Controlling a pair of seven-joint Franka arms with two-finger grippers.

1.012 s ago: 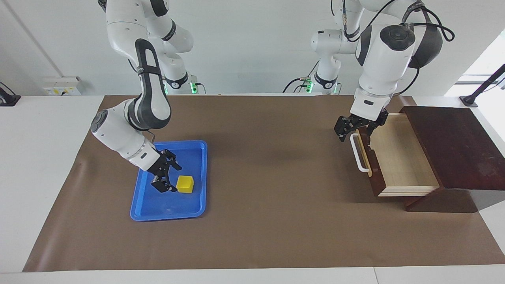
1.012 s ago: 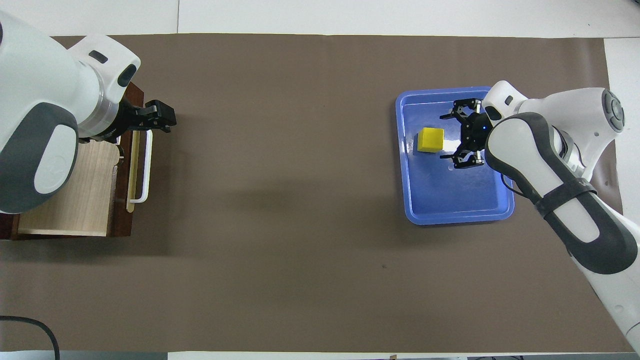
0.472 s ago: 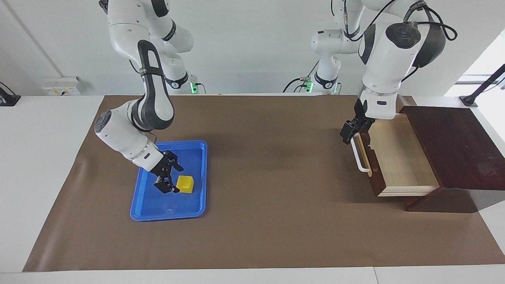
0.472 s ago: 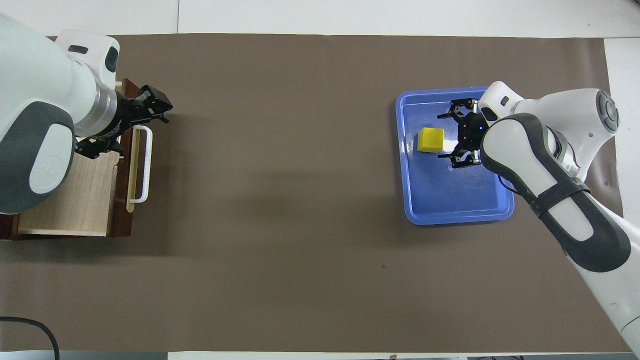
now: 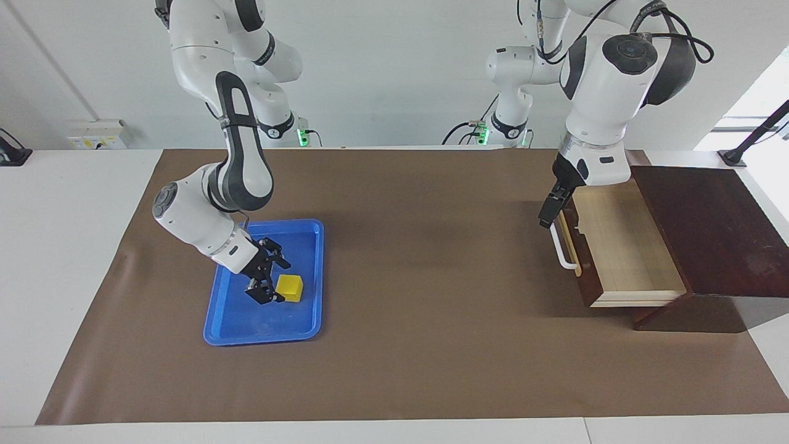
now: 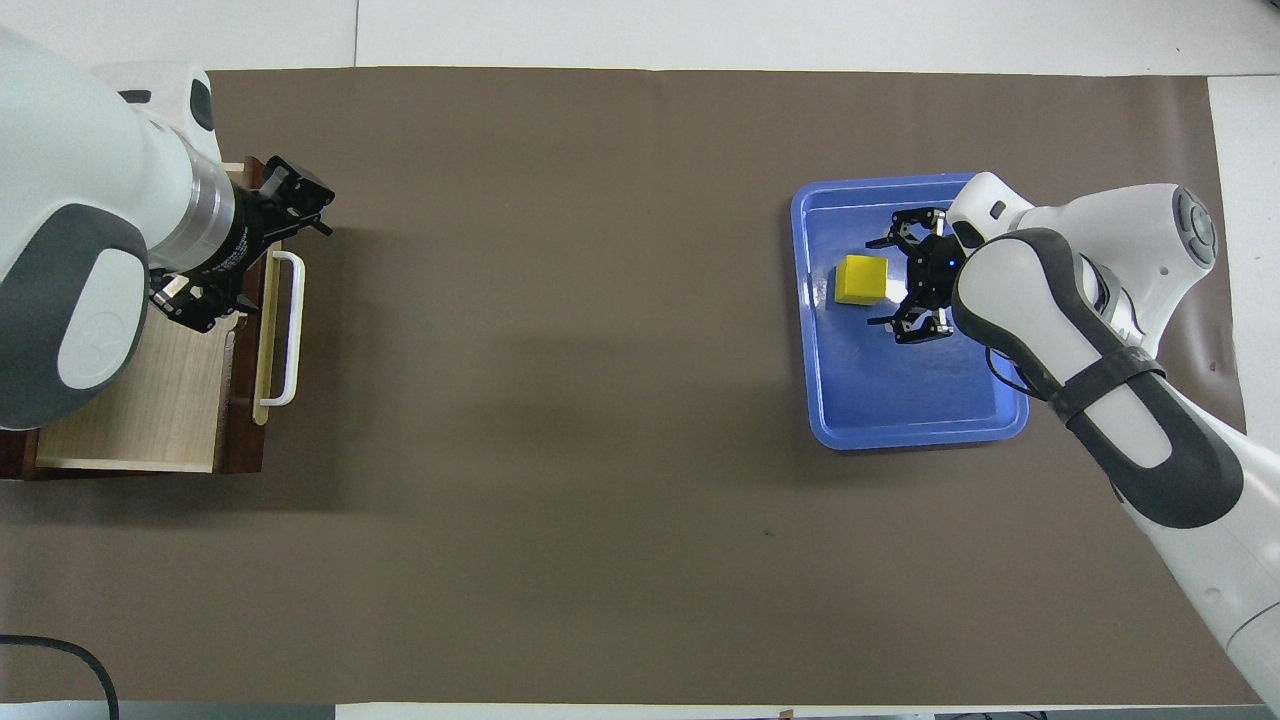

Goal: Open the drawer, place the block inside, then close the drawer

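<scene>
on the blue tray point(image 5: 222, 320), right pincer point(image 5: 270, 284) spread wide beside block point(image 5: 290, 288), not gripping. drawer point(image 5: 622, 250) open; left pincer point(image 5: 550, 209) over handle point(image 5: 562, 246), fingers hard to make out.

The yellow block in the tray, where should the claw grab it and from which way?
Grip the block across its two flat upright sides, coming down from above: it sits flat and alone in the tray. The open right claw is already low beside it.
</scene>
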